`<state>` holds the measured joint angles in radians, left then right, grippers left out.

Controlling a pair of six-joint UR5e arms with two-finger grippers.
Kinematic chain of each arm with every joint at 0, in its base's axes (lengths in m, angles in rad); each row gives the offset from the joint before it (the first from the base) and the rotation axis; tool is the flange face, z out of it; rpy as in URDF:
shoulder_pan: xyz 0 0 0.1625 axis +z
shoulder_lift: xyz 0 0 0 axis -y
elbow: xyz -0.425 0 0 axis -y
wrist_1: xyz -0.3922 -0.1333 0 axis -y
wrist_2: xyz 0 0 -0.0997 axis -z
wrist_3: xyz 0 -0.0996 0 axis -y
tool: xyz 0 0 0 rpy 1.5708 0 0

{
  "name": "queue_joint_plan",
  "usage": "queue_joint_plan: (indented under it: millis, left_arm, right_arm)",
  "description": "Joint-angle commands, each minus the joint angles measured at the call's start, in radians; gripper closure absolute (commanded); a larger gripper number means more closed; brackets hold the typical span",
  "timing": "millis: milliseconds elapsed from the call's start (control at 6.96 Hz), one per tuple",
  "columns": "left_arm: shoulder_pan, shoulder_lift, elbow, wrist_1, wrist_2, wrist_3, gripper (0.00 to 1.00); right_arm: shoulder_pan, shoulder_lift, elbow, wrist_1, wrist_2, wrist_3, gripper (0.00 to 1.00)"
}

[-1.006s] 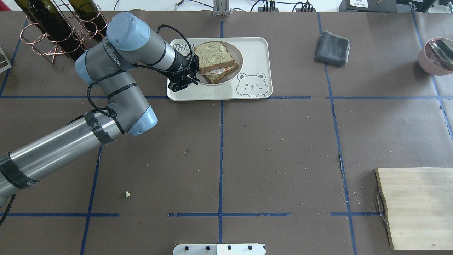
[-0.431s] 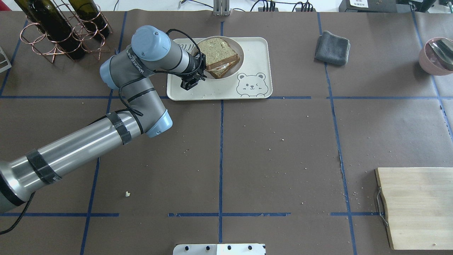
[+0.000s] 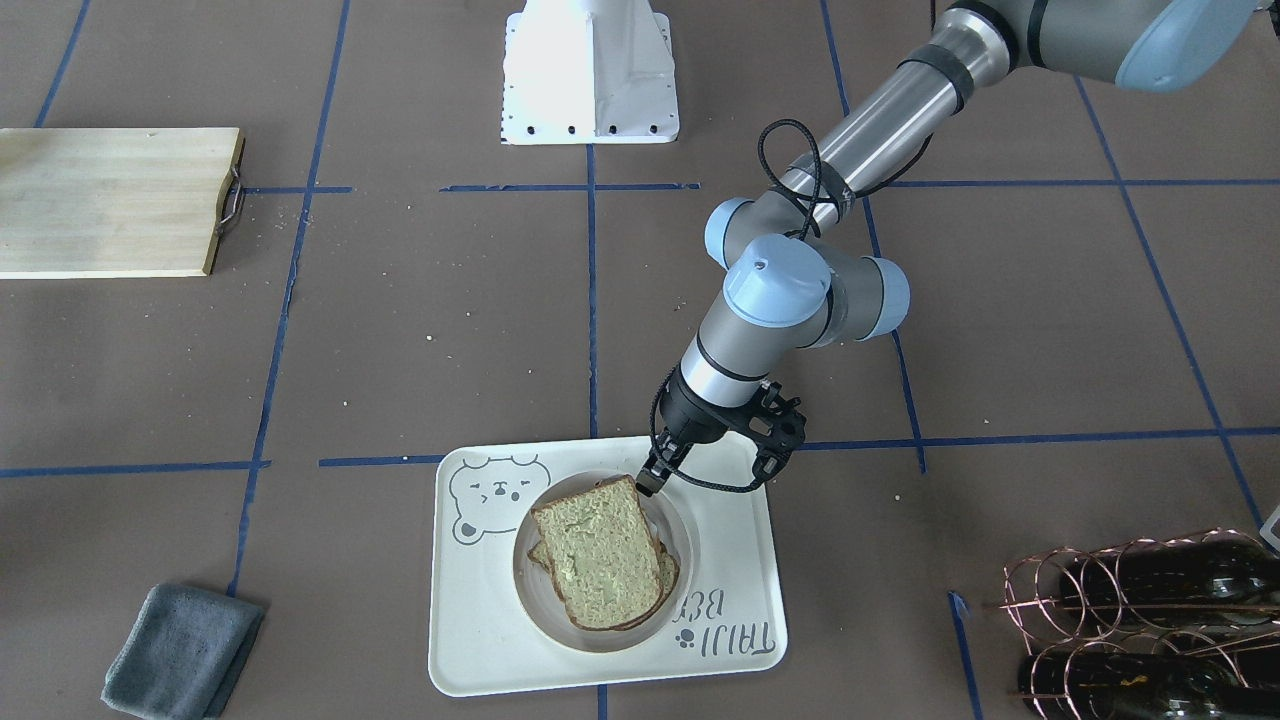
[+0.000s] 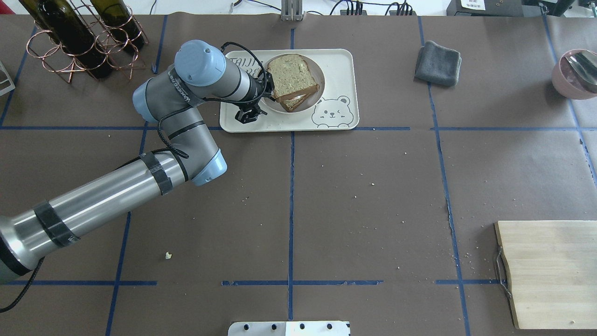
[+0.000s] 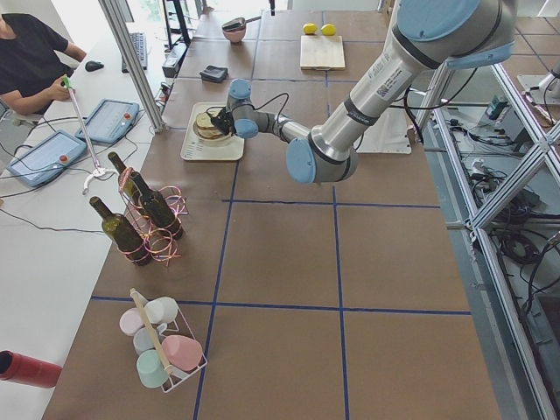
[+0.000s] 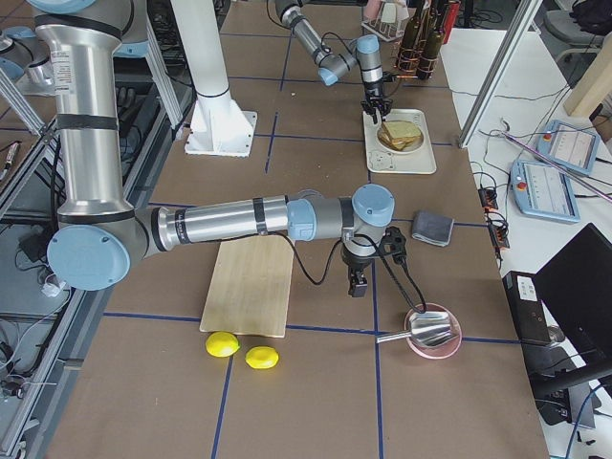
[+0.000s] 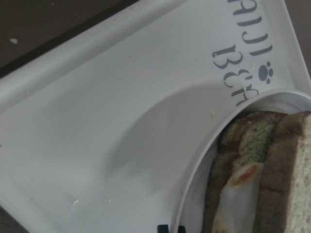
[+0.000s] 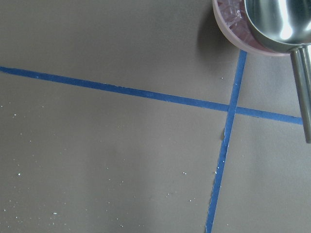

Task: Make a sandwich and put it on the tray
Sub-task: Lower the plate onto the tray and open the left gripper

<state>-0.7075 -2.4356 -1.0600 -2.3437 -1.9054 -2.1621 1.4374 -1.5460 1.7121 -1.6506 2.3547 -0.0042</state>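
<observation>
The sandwich (image 4: 294, 79) is two bread slices with a white egg between them (image 7: 238, 194). It lies on a small round white plate (image 3: 522, 580) that stands on the cream bear tray (image 4: 338, 65) at the table's far side. My left gripper (image 4: 266, 96) is at the plate's near-left rim and is opening on that rim; its tips (image 7: 170, 228) barely show in the left wrist view. The tray's lettering shows beside the plate (image 7: 243, 73). My right gripper (image 6: 357, 285) hangs over bare table near the pink bowl; I cannot tell whether it is open or shut.
A copper rack with wine bottles (image 4: 79, 37) stands left of the tray. A grey cloth (image 4: 438, 63) lies to its right. A pink bowl with a metal scoop (image 4: 576, 74) is at the far right. A wooden cutting board (image 4: 550, 270) is at the near right, with two lemons (image 6: 239, 349) beside it.
My left gripper has come down with the plate and sandwich onto the tray and shifted slightly right. The sandwich has turned a little and looks smaller.
</observation>
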Motion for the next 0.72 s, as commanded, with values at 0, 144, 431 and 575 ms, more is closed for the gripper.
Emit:
queue_joint_plan:
  millis: [0, 144, 431, 575]
  left_arm:
    - [-0.032, 0.111, -0.142, 0.021, -0.009, 0.063, 0.00]
    - [-0.047, 0.150, -0.220, 0.099, -0.009, 0.158, 0.00]
    - [-0.068, 0.324, -0.509, 0.252, 0.000, 0.417, 0.00]
    - [-0.110, 0.395, -0.622, 0.298, -0.004, 0.511, 0.00]
  right_arm:
    - [0.000, 0.000, -0.002, -0.001, 0.000, 0.001, 0.00]
    - [0.000, 0.000, -0.003, 0.000, -0.003, 0.000, 0.00]
    - [0.006, 0.000, -0.020, 0.000, -0.002, 0.000, 0.00]
    - [0.015, 0.000, -0.029, 0.000, -0.002, -0.002, 0.00]
